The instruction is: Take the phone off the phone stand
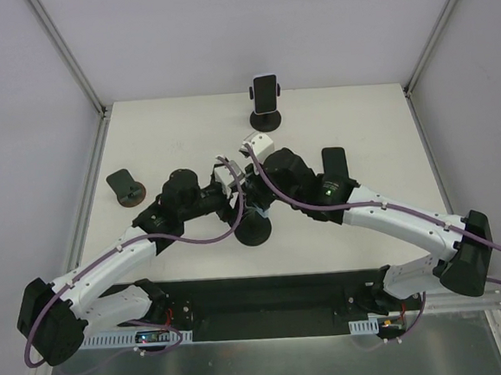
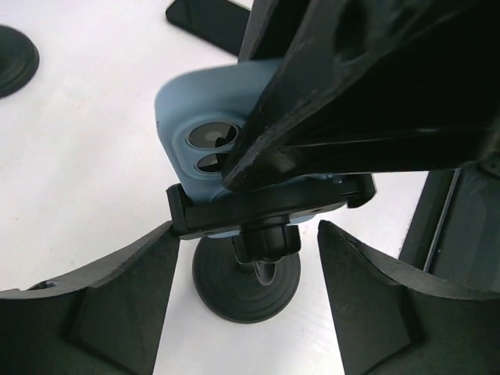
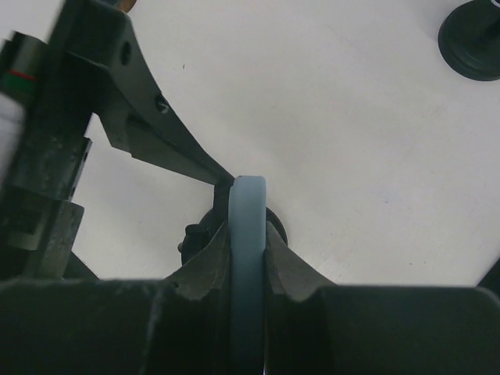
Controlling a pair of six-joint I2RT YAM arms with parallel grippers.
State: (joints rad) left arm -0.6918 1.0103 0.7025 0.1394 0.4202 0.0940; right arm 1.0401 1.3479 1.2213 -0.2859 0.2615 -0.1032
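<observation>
A phone in a light blue case [image 2: 195, 117] sits in the black clamp [image 2: 258, 209] of a phone stand with a round black base [image 2: 246, 285]. My right gripper [image 3: 248, 242] is shut on the phone's edge [image 3: 248, 211] from above, one finger on each face. My left gripper [image 2: 246, 269] is open, its fingers [image 2: 101, 305] standing apart on either side of the stand's neck without touching it. In the top view both grippers meet over the stand base [image 1: 256, 230] at the table's middle, and the phone is hidden under them.
A second phone on its stand [image 1: 266, 95] stands at the back. An empty stand [image 1: 125, 187] lies at the left. A black phone [image 1: 334, 162] lies flat behind my right arm. Walls enclose the table on three sides.
</observation>
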